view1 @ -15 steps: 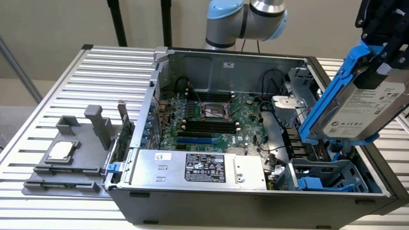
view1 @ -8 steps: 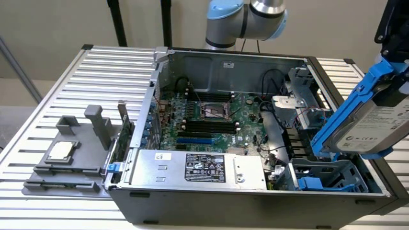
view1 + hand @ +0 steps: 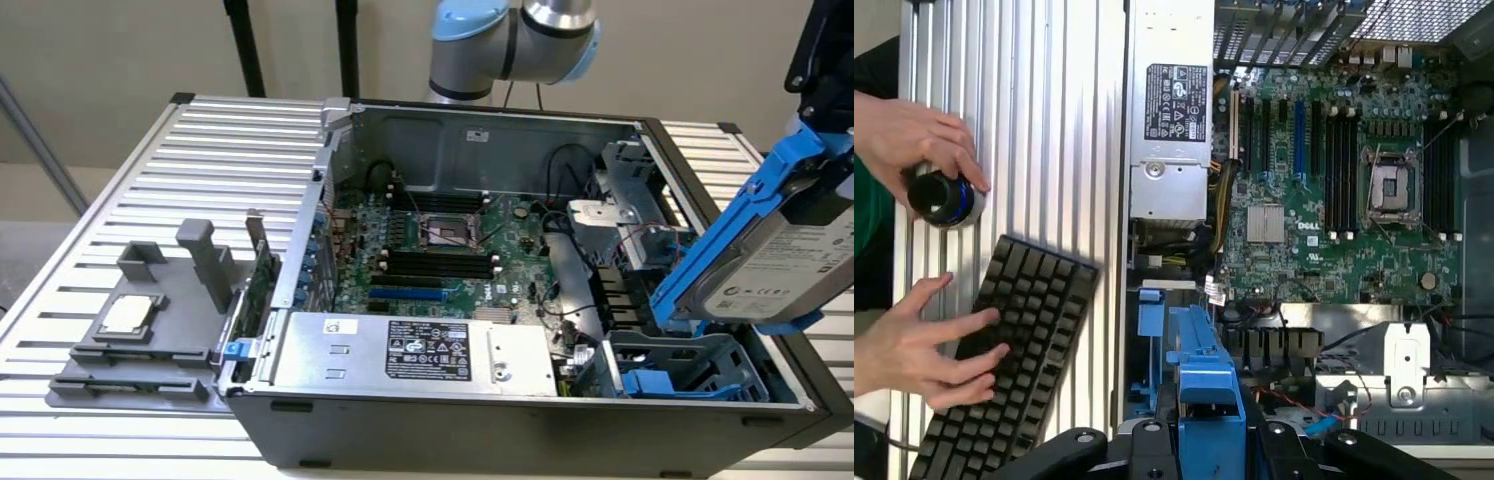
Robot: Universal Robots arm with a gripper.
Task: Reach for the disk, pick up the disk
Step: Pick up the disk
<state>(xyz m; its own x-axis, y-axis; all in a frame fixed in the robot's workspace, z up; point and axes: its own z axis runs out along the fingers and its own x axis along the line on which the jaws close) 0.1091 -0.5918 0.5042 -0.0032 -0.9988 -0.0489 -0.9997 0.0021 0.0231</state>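
The disk (image 3: 790,262), silver-grey with a white label and blue carrier rails, hangs tilted in the air above the open computer case's corner on the exterior view's right. My gripper (image 3: 819,112) comes down from above that corner and is shut on the disk's upper end. In the wrist view the blue carrier (image 3: 1206,395) sits clamped between my gripper's (image 3: 1209,445) black fingers, with the motherboard far below it. The lower end of the disk hangs over the blue drive bay (image 3: 678,368).
The open case (image 3: 534,415) holds a motherboard (image 3: 434,255) and a silver power supply with black label (image 3: 414,350). A grey fixture with a small square chip (image 3: 130,313) lies on the slatted table. A person's hands rest on a keyboard (image 3: 1004,360) and a knob (image 3: 939,195).
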